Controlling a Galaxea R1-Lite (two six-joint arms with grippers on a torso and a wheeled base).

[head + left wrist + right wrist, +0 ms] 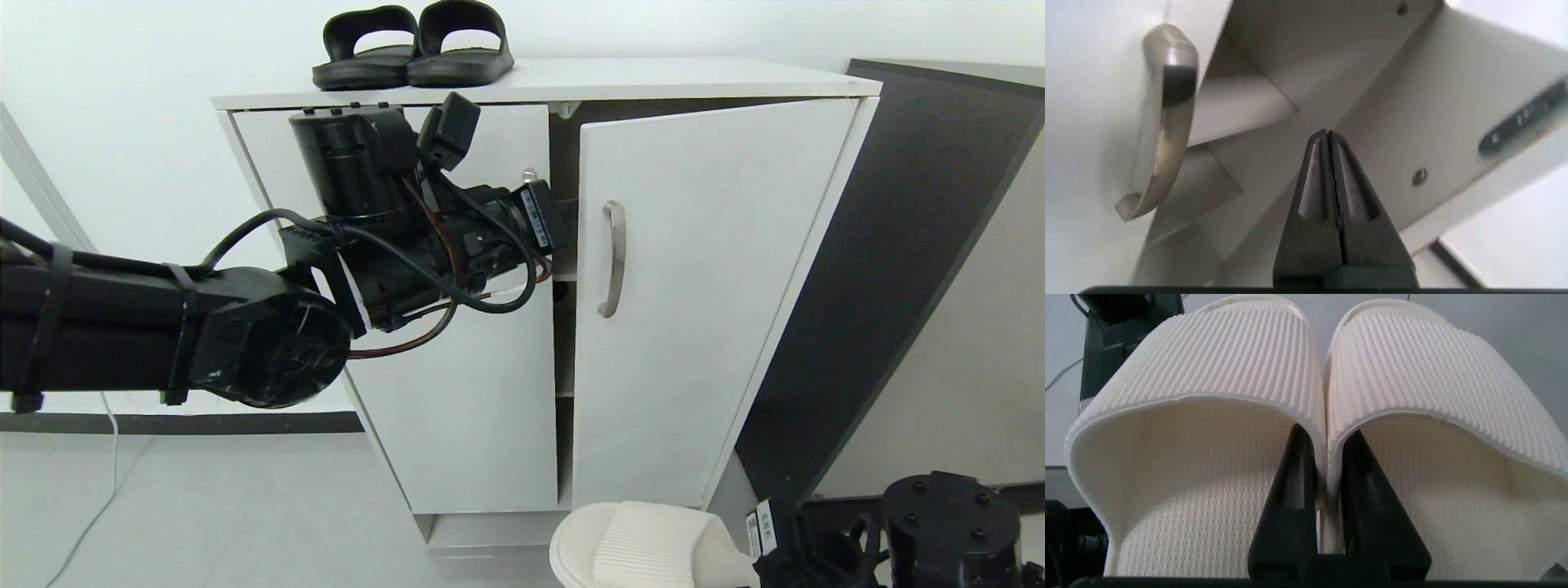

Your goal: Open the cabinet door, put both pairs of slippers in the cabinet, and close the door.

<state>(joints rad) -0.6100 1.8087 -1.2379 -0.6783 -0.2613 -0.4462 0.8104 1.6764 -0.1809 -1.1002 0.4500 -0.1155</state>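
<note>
A white two-door cabinet stands ahead, its right door slightly ajar, with a dark gap beside the metal handle. My left arm's wrist is at the upper part of that gap. The left gripper is shut and empty, its tips pointing into the opening next to the handle. Black slippers rest on the cabinet top. Low at the front, my right gripper is shut on the touching inner sides of the white ribbed slippers, which also appear below the cabinet.
Shelves show inside the gap. A dark panel leans against the wall right of the cabinet. Grey floor with a thin cable lies open to the left.
</note>
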